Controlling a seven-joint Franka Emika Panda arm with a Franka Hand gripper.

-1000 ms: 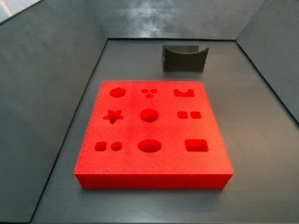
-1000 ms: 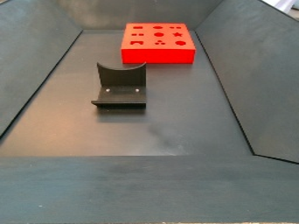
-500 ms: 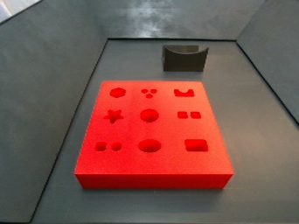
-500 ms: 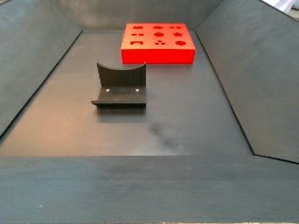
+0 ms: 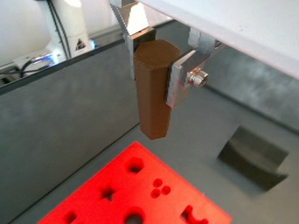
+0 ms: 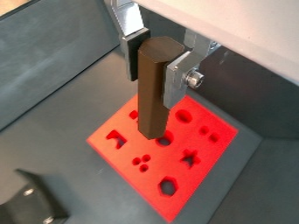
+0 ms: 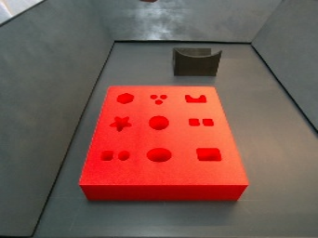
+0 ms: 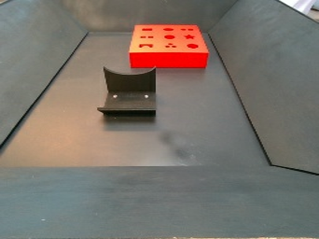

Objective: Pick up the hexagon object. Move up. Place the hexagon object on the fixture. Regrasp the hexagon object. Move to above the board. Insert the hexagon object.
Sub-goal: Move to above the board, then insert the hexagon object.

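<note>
My gripper (image 5: 158,54) (image 6: 155,59) is shut on the hexagon object (image 5: 153,92) (image 6: 153,87), a brown hexagonal rod that hangs upright between the silver fingers (image 5: 183,74) (image 6: 177,77). It is high above the red board (image 5: 128,188) (image 6: 163,144), which lies flat with its shaped holes up in both side views (image 7: 159,139) (image 8: 169,45). The dark grey fixture (image 7: 196,60) (image 8: 127,91) stands apart from the board; it also shows in both wrist views (image 5: 251,156) (image 6: 30,206). The gripper and the rod are out of both side views, but for the rod's tip at the top edge of one.
Grey walls (image 7: 50,56) (image 8: 256,75) enclose the dark floor (image 8: 162,140). A small reddish-brown bit (image 7: 149,2) shows at the top edge of a side view.
A small reddish-brown bit has come in at the top edge of a side view. The board and the fixture have not moved.
</note>
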